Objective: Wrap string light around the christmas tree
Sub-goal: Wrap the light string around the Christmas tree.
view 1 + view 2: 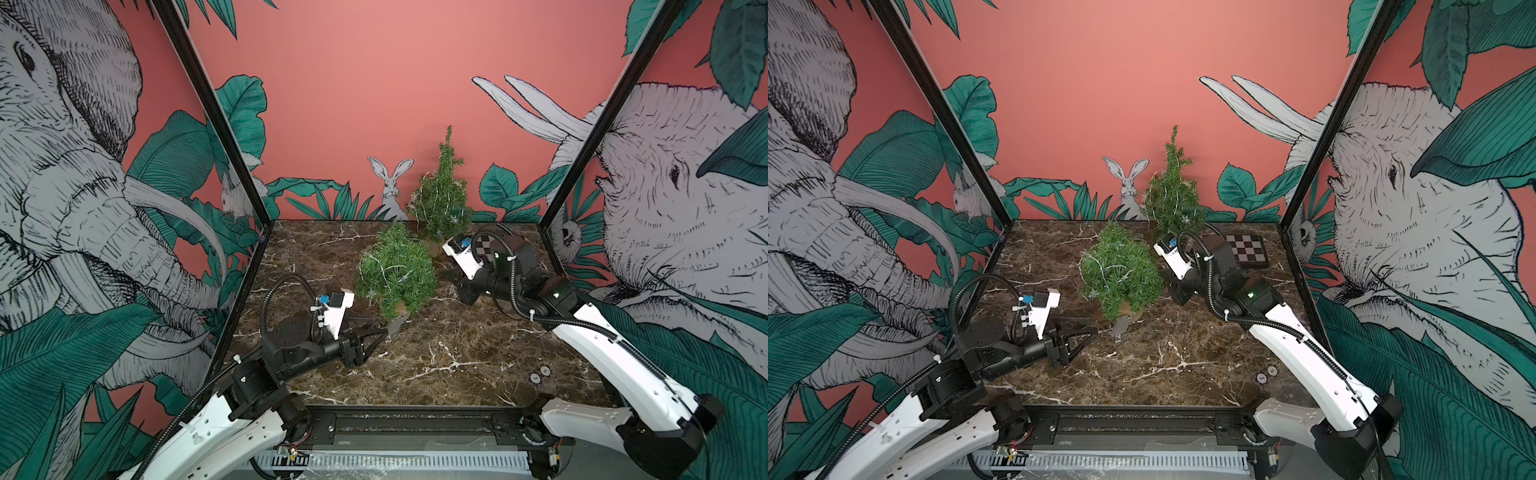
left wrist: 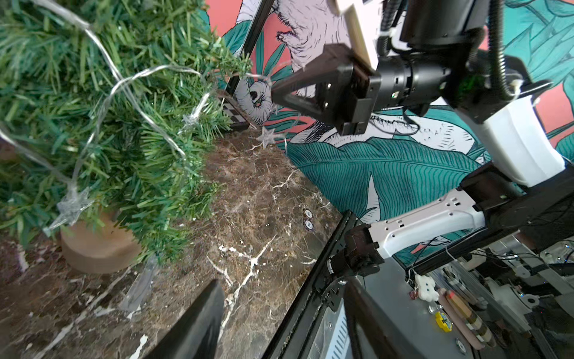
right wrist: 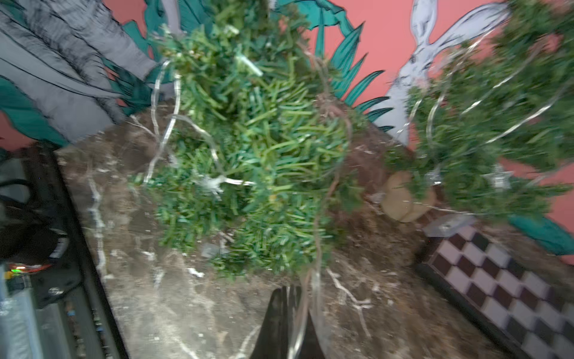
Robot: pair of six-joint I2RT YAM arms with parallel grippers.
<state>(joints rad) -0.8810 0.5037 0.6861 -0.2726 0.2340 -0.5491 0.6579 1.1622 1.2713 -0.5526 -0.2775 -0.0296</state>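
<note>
The near christmas tree [image 1: 395, 270] [image 1: 1121, 270] stands mid-table on a round wooden base [image 2: 96, 248]. A clear string light [image 2: 124, 84] with star bulbs loops loosely over its branches. My right gripper [image 3: 287, 289] [image 1: 448, 273] sits just right of the tree, shut on a strand of the string light [image 3: 320, 217] that runs back into the foliage. To the left of the base, low over the table, my left gripper [image 2: 282, 310] [image 1: 380, 328] is open and holds nothing. A clear grey box [image 1: 397, 323] lies on the table between it and the base.
A second small tree [image 1: 440, 195] with its own light string stands at the back wall. A checkerboard plate [image 1: 1246, 249] lies at the back right, behind the right arm. Two small round markers [image 1: 540, 375] sit near the front right. Patterned walls and black posts enclose the marble table [image 1: 436, 353].
</note>
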